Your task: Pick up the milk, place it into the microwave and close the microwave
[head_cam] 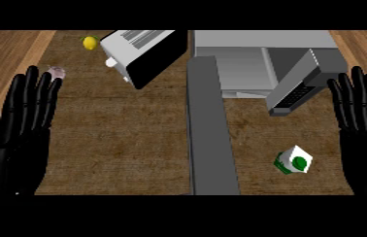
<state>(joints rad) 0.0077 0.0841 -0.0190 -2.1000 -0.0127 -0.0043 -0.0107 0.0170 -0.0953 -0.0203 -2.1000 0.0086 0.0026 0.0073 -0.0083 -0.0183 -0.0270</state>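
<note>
The milk (292,160) is a small white carton with a green panel, standing on the counter at the lower right. Behind it the grey microwave (243,61) sits at the back, its door (295,83) swung open at the left, toward the front. My right hand (354,110) rests open at the right edge, fingers up, to the right of the carton and apart from it. At the left edge my left hand (27,110) rests open, fingers up, far from the carton.
A white toaster (140,51) stands tilted at the back left, with a yellow lemon (90,42) beside it. A small pinkish object (57,72) lies near my left fingertips. The microwave's open door runs down the middle of the counter.
</note>
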